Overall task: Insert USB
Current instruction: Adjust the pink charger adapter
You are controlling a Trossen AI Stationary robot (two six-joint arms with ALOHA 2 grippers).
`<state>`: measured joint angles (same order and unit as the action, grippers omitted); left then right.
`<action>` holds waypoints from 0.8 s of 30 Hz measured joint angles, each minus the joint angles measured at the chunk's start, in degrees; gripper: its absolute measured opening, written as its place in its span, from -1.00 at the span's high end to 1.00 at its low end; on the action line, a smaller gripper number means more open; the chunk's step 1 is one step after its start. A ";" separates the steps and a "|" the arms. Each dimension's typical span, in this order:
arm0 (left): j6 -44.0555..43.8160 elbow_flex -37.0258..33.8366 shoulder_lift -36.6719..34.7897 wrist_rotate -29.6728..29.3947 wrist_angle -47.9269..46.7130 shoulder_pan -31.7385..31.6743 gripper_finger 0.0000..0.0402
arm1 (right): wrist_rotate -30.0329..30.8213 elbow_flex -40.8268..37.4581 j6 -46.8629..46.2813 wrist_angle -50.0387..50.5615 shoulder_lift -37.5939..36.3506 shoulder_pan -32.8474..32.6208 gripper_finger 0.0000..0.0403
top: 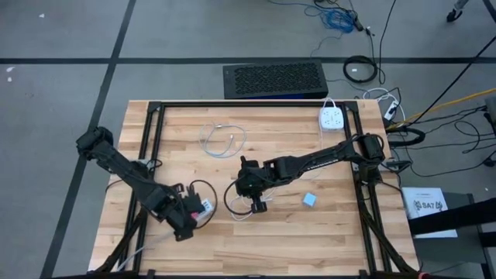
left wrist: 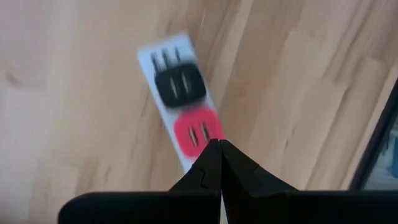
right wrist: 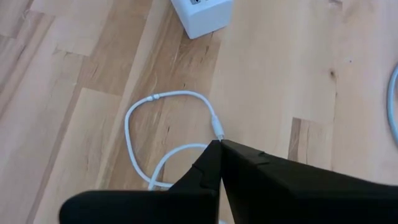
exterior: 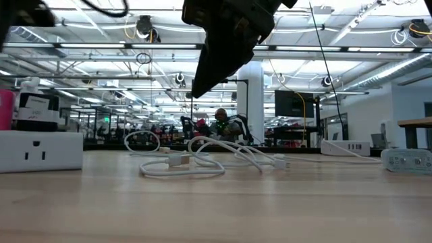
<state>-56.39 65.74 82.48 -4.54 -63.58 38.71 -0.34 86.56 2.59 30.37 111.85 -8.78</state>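
Note:
A white cable (right wrist: 155, 96) lies in loops on the wooden table, its metal plug end (right wrist: 217, 130) just beyond my right gripper (right wrist: 219, 144). That gripper is shut and hangs above the cable (exterior: 182, 162) without touching it; it is at mid-table (top: 254, 203). My left gripper (left wrist: 219, 146) is also shut, raised over a white power strip (left wrist: 180, 99) that carries a black and a red plug. The strip (top: 205, 206) lies flat near the table's near-left part, beside my left gripper (top: 192, 213). The strip's end block (right wrist: 202, 15) shows past the cable.
A second white cable (top: 225, 139) lies coiled toward the far side. A white round-cornered outlet block (top: 332, 118) sits at the far right, and a small blue square (top: 310, 200) lies right of my right gripper. Black frame rails (top: 147, 147) run along the table's sides.

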 joint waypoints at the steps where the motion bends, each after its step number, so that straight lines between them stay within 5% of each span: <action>1: -1.38 -0.63 0.06 0.12 -0.07 0.65 1.00 | 0.00 0.00 0.00 0.00 0.00 -0.02 1.00; 9: -6.73 -8.56 -0.01 -0.01 9.07 2.31 1.00 | 0.00 0.00 0.50 -0.05 0.00 -0.01 1.00; 24: -7.98 -7.49 -0.73 -3.82 6.60 1.12 1.00 | 0.01 0.00 0.63 -0.09 0.00 -0.02 1.00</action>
<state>-64.37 58.25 81.76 -8.36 -56.98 39.84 -0.32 86.56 3.22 30.28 111.85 -8.80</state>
